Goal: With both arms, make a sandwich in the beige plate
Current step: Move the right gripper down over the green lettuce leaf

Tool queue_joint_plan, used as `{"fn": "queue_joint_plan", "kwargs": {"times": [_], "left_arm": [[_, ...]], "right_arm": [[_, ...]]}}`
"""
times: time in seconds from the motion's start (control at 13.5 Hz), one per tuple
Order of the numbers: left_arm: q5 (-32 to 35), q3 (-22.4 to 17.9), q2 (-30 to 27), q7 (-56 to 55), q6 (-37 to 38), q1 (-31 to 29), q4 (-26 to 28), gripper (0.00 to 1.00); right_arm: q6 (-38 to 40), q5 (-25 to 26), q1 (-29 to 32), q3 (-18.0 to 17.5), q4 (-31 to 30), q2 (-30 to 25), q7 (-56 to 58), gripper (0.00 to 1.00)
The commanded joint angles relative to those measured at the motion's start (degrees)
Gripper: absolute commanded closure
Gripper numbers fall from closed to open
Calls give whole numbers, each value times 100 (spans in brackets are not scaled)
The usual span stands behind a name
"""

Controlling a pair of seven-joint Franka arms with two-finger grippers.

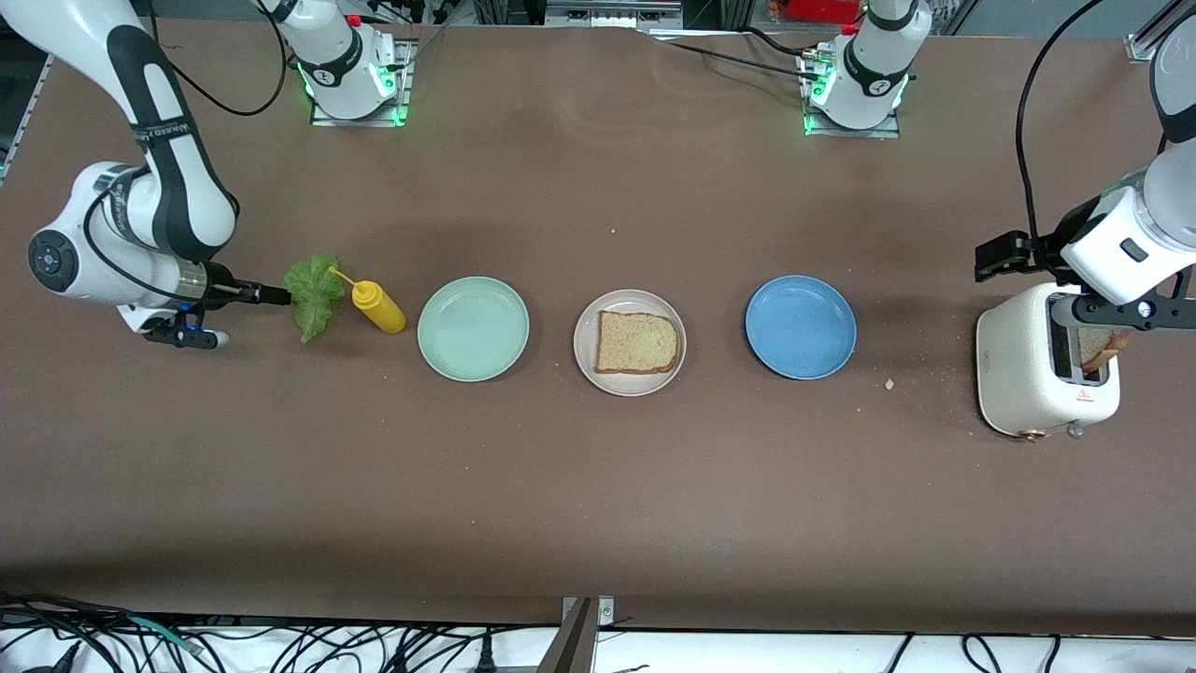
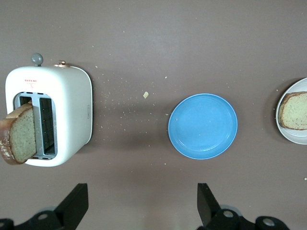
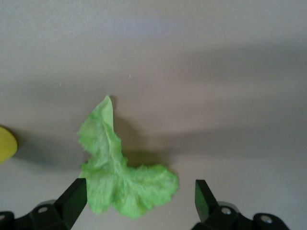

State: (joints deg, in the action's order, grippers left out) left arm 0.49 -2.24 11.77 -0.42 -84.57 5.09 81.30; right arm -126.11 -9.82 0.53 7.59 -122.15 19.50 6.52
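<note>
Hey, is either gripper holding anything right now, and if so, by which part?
Nothing is held. The right gripper is open over the lettuce leaf; the left gripper is open above the toaster, with its bread slice ungripped.

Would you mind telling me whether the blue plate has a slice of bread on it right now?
No, the blue plate is bare; one bread slice lies on the beige plate, another stands in the toaster.

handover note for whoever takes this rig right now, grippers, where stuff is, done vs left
Left gripper: open, over the toaster, nothing held.
Right gripper: open, at the lettuce, not gripping it.
Done: one bread slice lies on the beige plate.
Second slice stands in the toaster slot.
Left: lettuce onto the plated slice, then the toaster slice on top.
</note>
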Motion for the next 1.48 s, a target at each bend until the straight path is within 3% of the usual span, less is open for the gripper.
{"fn": "queue_joint_plan", "kwargs": {"times": [0.0,0.15,0.37,0.52,0.66,1.18,1.4], "left_arm": [[-93,-13,-8,-2,-16,10,-26,0],[-93,-13,-8,-2,-16,10,-26,0],[-93,-13,-8,-2,-16,10,-26,0],[-93,-13,-8,-2,-16,10,-26,0],[-93,-13,-8,-2,-16,10,-26,0],[-93,-13,-8,-2,-16,10,-26,0],[-93,-13,-8,-2,-16,10,-26,0]], "right_arm": [[-107,-414,-18,-21,95,237,201,0],[-116,-415,17,-21,104,317,245,2],[-125,-476,0,-21,104,475,218,57],[-116,-669,-9,-30,113,493,245,85],[-107,-670,-18,-30,113,502,245,100],[-37,-670,-18,-21,192,555,254,100],[313,-670,-9,-21,542,528,254,100]]}}
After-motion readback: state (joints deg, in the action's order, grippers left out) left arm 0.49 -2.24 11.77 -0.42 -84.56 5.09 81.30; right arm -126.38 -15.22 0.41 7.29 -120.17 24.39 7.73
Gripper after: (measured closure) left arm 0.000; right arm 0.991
